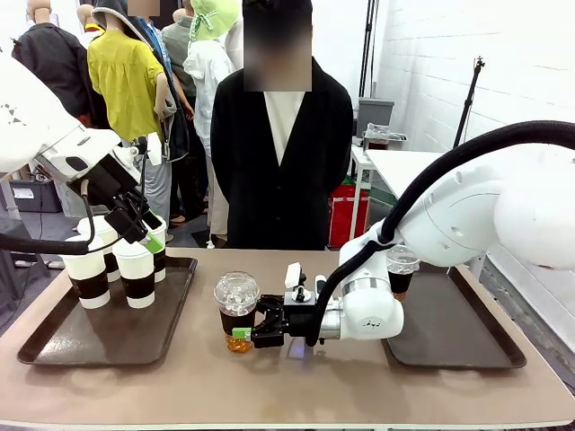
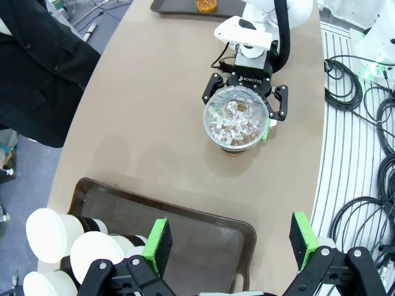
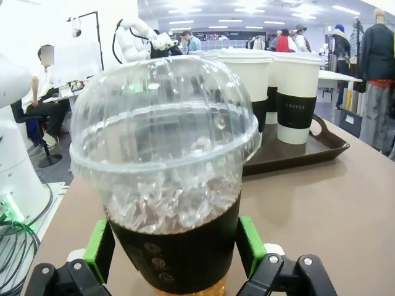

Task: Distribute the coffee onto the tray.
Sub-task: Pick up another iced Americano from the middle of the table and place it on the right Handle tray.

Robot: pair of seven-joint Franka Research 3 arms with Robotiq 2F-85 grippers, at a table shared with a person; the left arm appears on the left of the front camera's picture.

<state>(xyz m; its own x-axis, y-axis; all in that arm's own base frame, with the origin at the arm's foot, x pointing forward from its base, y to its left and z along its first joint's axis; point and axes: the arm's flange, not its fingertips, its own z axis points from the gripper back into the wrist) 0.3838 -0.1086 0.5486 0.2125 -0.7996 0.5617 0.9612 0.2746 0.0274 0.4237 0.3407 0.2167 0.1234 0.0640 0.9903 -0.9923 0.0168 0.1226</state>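
Note:
A clear dome-lidded cup of iced coffee (image 1: 236, 305) (image 2: 236, 120) (image 3: 166, 179) stands on the bare table between the two trays. My right gripper (image 1: 240, 328) (image 2: 245, 114) (image 3: 174, 246) lies low at its base, open, one green pad on each side of its dark sleeve. Several white paper coffee cups with black sleeves (image 1: 137, 269) (image 2: 92, 256) (image 3: 296, 92) stand on the left tray (image 1: 54, 346) (image 2: 197, 225). My left gripper (image 1: 144, 235) (image 2: 229, 243) hangs open above them, holding nothing. A second iced cup (image 1: 402, 269) stands on the right tray (image 1: 458, 337).
A person in a black coat (image 1: 283, 162) stands at the far side of the table, hands out of sight. My right arm's white body (image 1: 449, 224) rises over the right tray. Cables (image 2: 364, 123) lie on the floor beside the table edge.

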